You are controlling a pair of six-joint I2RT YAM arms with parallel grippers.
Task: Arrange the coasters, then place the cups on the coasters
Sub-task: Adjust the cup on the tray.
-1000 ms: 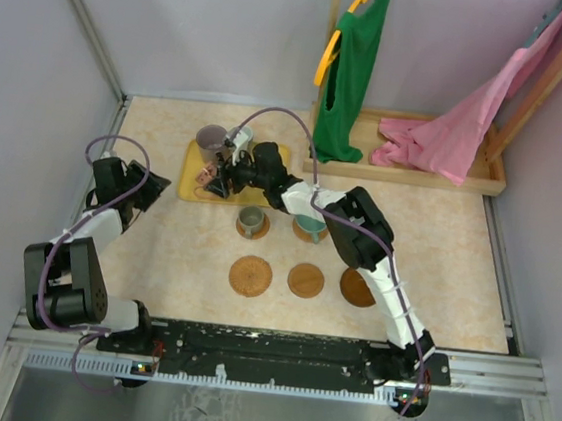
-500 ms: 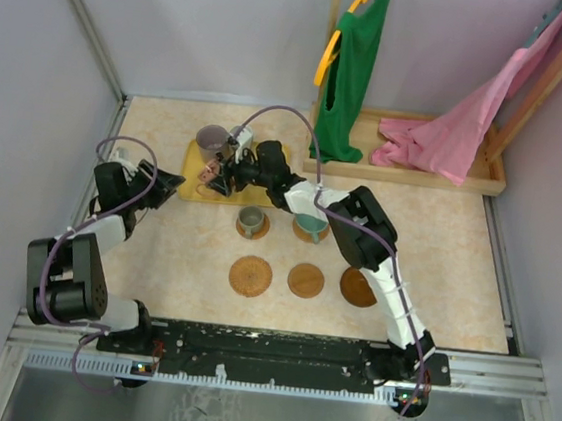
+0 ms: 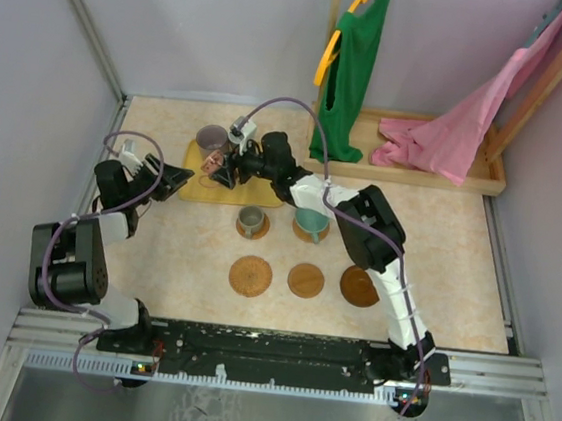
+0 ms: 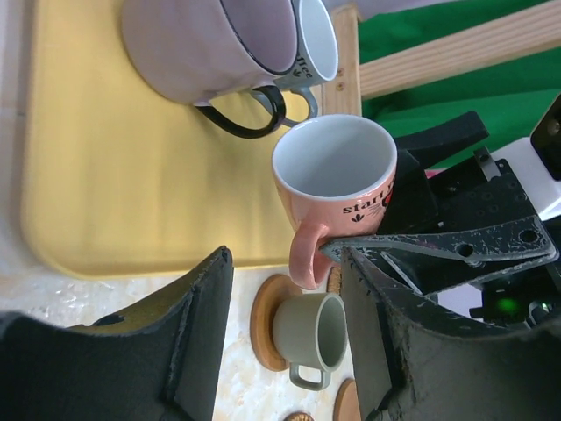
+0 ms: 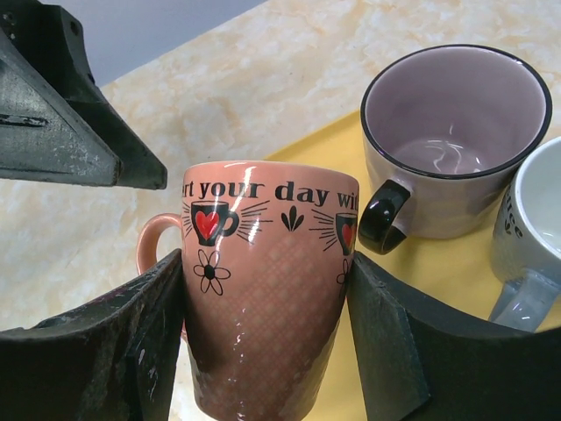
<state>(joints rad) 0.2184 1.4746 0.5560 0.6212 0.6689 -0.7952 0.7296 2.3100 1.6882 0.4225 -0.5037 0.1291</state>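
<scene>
Cups: at left, the left gripper is seen spread and empty beside the yellow tray, moving up and in toward the pink cup. The pink cup is pinched across its body by the right gripper above the tray. It is probably meant for a bare coaster nearer the arms.

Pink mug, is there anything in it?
Empty. The left wrist view looks straight into the pink mug and shows only clean white inside, no drink.
</scene>
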